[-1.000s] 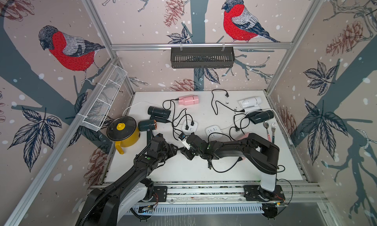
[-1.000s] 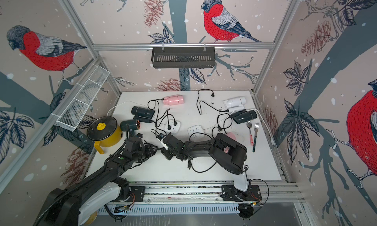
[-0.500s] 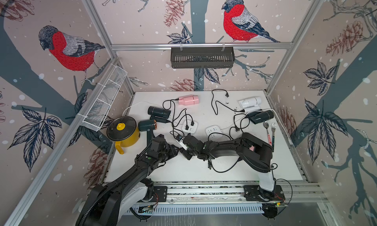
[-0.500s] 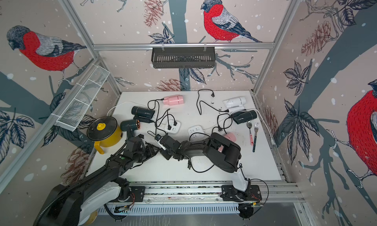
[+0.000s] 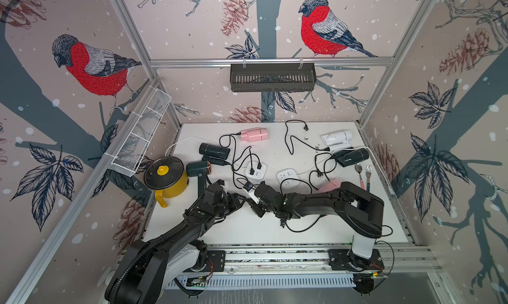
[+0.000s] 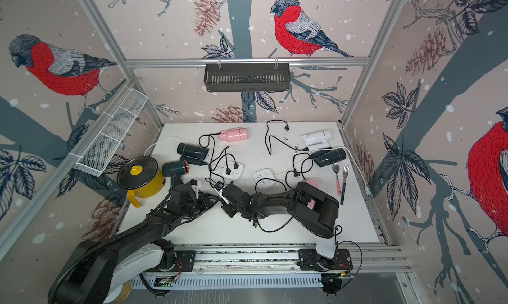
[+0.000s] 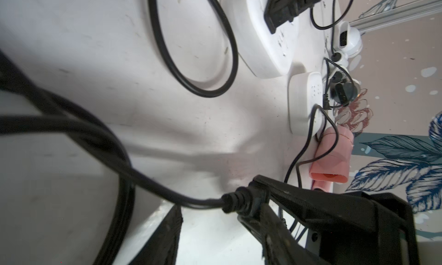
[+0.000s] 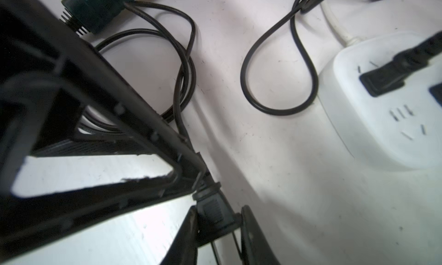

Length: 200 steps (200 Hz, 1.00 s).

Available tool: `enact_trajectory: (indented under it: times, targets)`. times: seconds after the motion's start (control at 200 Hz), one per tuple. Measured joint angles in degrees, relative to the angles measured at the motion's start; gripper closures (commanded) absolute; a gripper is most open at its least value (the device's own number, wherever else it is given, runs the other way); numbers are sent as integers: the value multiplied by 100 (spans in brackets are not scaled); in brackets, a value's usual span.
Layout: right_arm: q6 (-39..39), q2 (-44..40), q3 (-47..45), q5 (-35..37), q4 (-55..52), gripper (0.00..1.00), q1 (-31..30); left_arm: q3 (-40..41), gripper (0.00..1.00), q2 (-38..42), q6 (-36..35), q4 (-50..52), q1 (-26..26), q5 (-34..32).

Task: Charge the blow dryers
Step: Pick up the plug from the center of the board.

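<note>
Near the table's centre a black plug (image 8: 212,212) is clamped between the fingers of the right gripper (image 8: 216,214), while the tips of the left gripper (image 8: 197,177) are set at the plug's cord end (whether they pinch it cannot be told). Six dryers are spread over the table (image 5: 247,228). The green dryer (image 5: 198,169) is laid beside the yellow pot (image 5: 176,188) at the left, with the left black dryer (image 5: 214,151) just beyond it and the far pink dryer (image 5: 254,134) further back. The white dryer (image 5: 336,137) and right black dryer (image 5: 353,156) are placed at the far right, and the near pink dryer (image 5: 330,185) is half hidden by the right arm (image 5: 365,206). Two seated plugs (image 5: 259,166) are held in the left strip (image 5: 255,175), and the right strip (image 5: 288,176) is set just beside it.
</note>
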<state>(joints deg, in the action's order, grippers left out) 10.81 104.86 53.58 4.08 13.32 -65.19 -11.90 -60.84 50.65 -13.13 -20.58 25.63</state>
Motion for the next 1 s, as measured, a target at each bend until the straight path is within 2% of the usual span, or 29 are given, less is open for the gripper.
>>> enact_trajectory:
  times: [0.275,0.46,0.655,0.815,1.001]
  targets:
    - [417,-334,-442,0,363,76,0,52,50,-525,389,-1082,0,870]
    - [553,-426,-549,-7,507,77,4,138,55,-649,605,-1587,0,1165]
    - [623,-494,-623,-90,682,77,39,214,60,-850,763,-1930,0,1300]
    - [710,-514,-708,-133,785,77,37,234,74,-966,907,-2203,0,1375]
    - [739,-581,-782,-131,859,77,37,284,79,-1082,992,-2435,0,1379]
